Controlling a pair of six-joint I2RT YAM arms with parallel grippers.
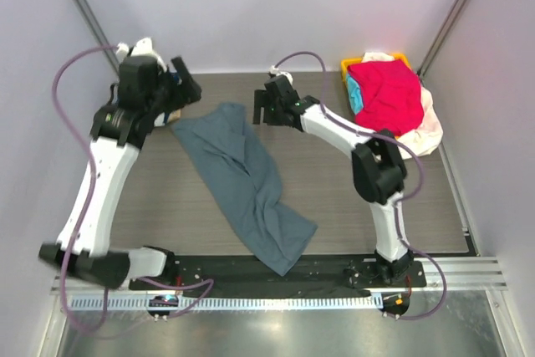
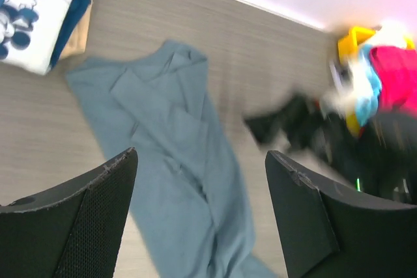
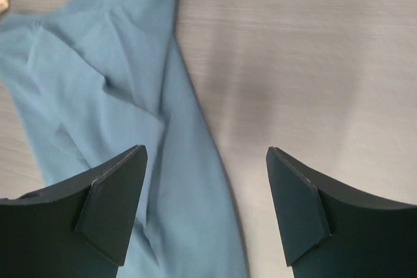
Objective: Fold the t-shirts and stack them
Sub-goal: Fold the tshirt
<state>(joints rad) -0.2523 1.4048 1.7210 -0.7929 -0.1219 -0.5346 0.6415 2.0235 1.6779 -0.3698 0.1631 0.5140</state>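
The left claw (image 2: 201, 153) and the right claw (image 3: 205, 150) are both spread wide and hold nothing. The blue-grey shirt (image 1: 242, 181) lies bunched up, from the table's far middle to its near edge. A claw might pinch two layers there and make a crooked fold. The yellow basket (image 1: 352, 65) in the far right corner is heaped with a red shirt (image 1: 386, 96) and others.

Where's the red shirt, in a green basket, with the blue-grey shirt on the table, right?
Nearly: the top view shows the basket is yellow, not green. The red shirt lies in it, and the blue-grey shirt lies on the table.
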